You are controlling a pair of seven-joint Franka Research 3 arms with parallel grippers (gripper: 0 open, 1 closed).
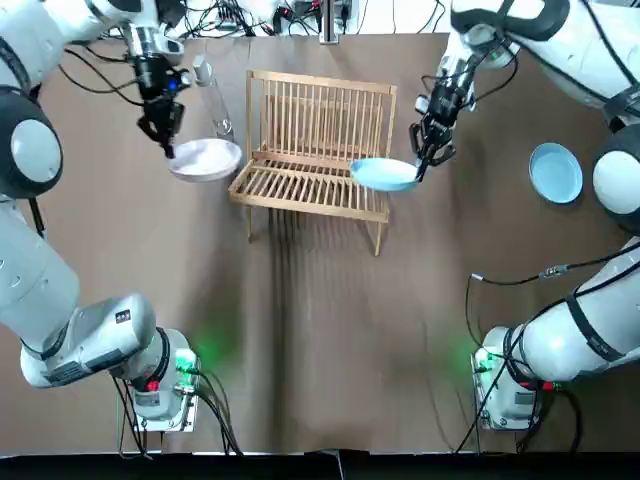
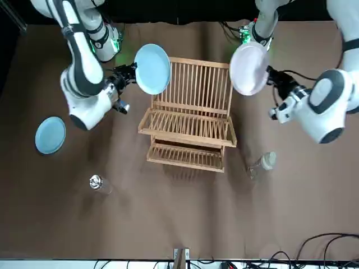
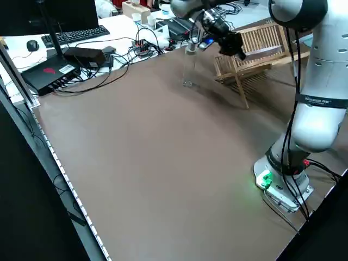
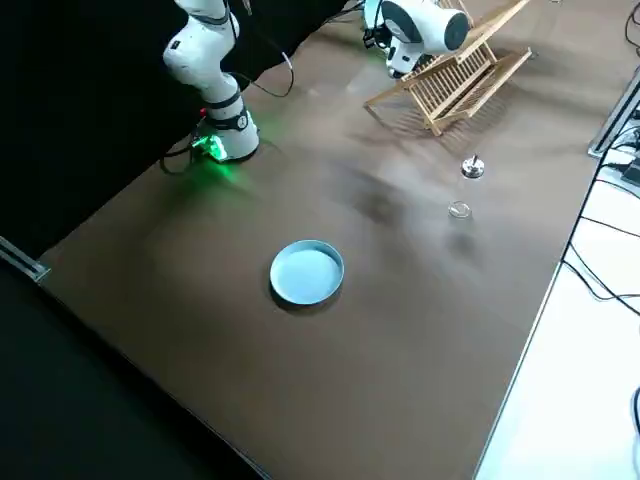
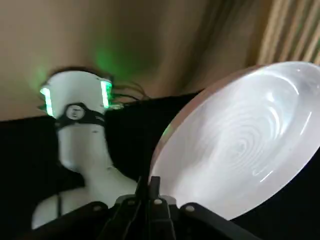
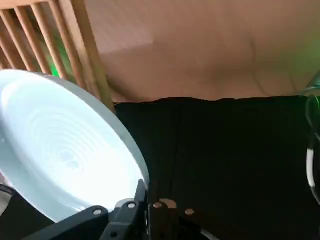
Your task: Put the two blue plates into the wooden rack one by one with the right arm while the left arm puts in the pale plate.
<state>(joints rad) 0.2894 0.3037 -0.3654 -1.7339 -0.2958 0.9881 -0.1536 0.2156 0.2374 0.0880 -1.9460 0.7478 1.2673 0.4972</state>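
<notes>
The right gripper (image 1: 428, 160) is clamped on the rim of one blue plate (image 1: 385, 175), holding it tilted above the right end of the wooden rack (image 1: 320, 110). The left gripper (image 1: 166, 138) pinches the pale plate (image 1: 207, 160) by its rim just beside the rack's left end, also raised. Well right of the rack, the second blue plate (image 1: 555, 172) lies flat on the table (image 1: 320, 330). No plate sits in the rack yet, so all three placements are left to do

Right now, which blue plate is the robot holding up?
The blue plate at the rack, pinched by the right gripper. The other blue plate lies flat on the table, untouched.
</notes>
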